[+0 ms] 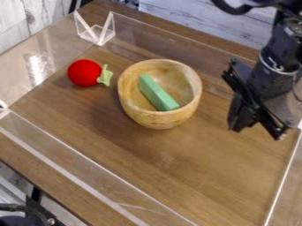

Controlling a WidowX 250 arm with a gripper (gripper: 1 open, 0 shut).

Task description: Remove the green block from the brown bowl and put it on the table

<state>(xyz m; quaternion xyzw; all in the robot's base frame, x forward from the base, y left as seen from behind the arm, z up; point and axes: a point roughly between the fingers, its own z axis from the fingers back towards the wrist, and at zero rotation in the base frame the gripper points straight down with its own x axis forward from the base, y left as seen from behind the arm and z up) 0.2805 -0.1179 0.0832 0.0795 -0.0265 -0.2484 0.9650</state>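
A green block (pixel 158 93) lies slanted inside the brown bowl (pixel 132 108), which stands in the middle of the wooden table (pixel 177 168). My gripper (pixel 243 124) hangs to the right of the bowl, pointing down, low over the table and apart from the bowl's rim. Its dark fingers are pressed together with nothing between them.
A red ball-like toy with a green leaf (pixel 84 72) lies left of the bowl. A clear plastic stand (pixel 95 29) sits at the back left. Low transparent walls (pixel 71 181) run along the table's edges.
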